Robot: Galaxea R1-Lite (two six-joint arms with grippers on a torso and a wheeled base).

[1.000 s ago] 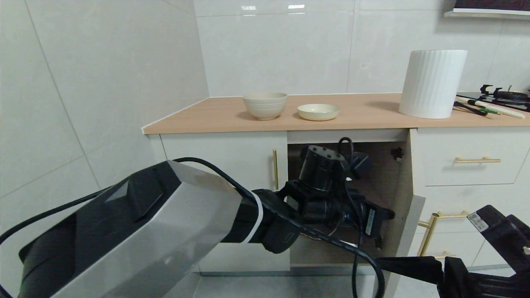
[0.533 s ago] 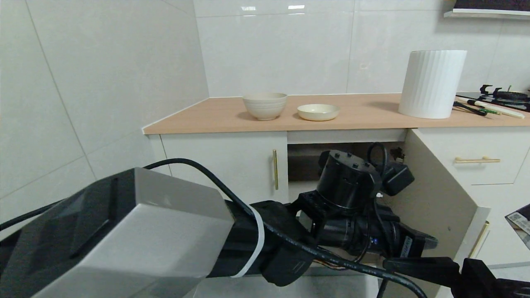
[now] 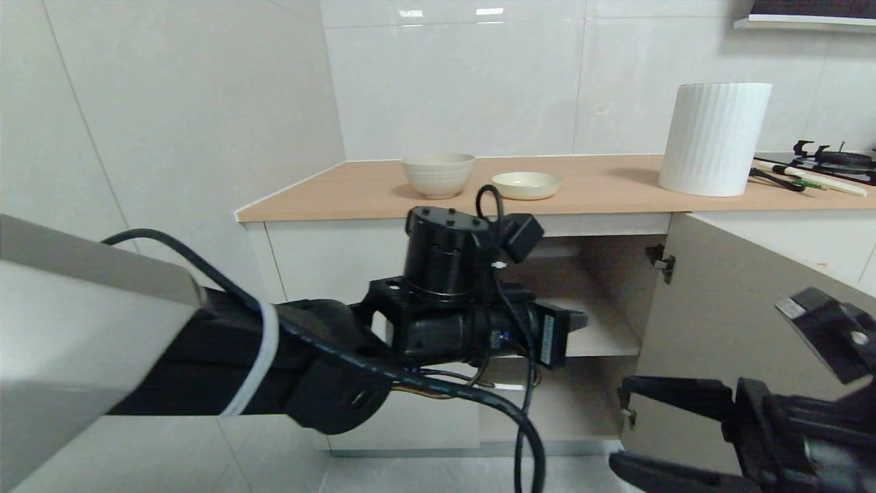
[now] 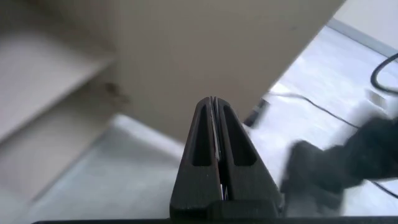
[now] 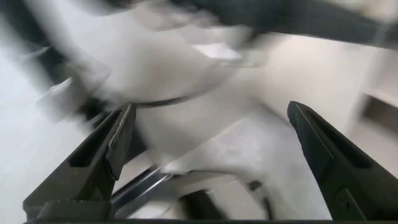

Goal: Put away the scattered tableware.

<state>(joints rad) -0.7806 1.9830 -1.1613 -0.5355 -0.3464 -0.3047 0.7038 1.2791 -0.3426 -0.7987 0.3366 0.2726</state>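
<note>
Tableware sits out on the wooden counter: a cream bowl and, just to its right and not touching it, a shallow dish. Both stand upright toward the counter's left end, near the tiled corner. Farther right on the same counter stands a tall white ribbed canister, and beyond it, at the far right edge, a few utensils lie beside a stove burner.

Below the dish the cabinet is open. Its door is swung out to the right, and a pale shelf shows inside.

The left arm reaches across in front of the opening, its wrist below the counter edge and lower than the bowl. The left wrist view shows the left hand clenched, its two fingers pressed flat together with nothing between them, pointing toward the lower edge of the open door and the floor.

The right hand is low at the near right, in front of the door's lower part. It is released, fingers spread wide and empty, which the right wrist view shows as well. Both hands are well apart from the bowl and dish.
</note>
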